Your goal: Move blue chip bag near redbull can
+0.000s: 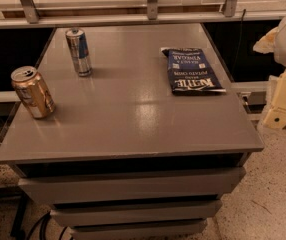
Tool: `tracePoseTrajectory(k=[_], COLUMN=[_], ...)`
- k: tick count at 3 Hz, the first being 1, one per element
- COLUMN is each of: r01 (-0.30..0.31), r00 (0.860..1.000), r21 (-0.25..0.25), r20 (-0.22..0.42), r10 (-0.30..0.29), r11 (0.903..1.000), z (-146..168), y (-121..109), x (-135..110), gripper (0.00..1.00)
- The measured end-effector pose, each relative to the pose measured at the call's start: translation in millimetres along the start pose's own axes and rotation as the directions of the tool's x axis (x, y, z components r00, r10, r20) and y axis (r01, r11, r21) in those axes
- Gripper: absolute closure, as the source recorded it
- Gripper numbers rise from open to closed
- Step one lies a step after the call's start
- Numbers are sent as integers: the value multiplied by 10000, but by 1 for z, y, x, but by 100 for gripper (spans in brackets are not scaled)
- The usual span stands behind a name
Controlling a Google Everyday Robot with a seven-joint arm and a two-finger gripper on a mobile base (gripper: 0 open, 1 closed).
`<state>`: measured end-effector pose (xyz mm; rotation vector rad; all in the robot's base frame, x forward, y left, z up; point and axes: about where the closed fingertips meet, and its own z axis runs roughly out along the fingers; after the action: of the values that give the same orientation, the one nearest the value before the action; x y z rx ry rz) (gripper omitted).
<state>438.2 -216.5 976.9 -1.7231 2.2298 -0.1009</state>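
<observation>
Blue chip bag point(193, 70) flat on the far right part of the gray table point(133, 119), lettering upside down, well apart from the redbull can point(78, 51) upright at the far left. Gold can point(32, 91) standing near the left edge. Gripper point(282, 101) off the table at the right edge of view, clear of the bag; jaws open.

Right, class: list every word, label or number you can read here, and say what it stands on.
"KETTLE": blue chip bag, upside down.
"POTATO CHIPS": same bag.
"VINEGAR": same bag.
The redbull can, the gold can: print unreadable.
The gripper, right of the table: no text.
</observation>
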Motion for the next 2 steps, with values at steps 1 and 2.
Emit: tracePoseTrajectory(k=[1,2], r01=[0,13], r00=[10000,9993], r21=[2,140], r20=[1,366], r10=[0,-18], r11=[10000,9999], z=[0,4], y=[0,-8], x=[0,-4], gripper=[0,0])
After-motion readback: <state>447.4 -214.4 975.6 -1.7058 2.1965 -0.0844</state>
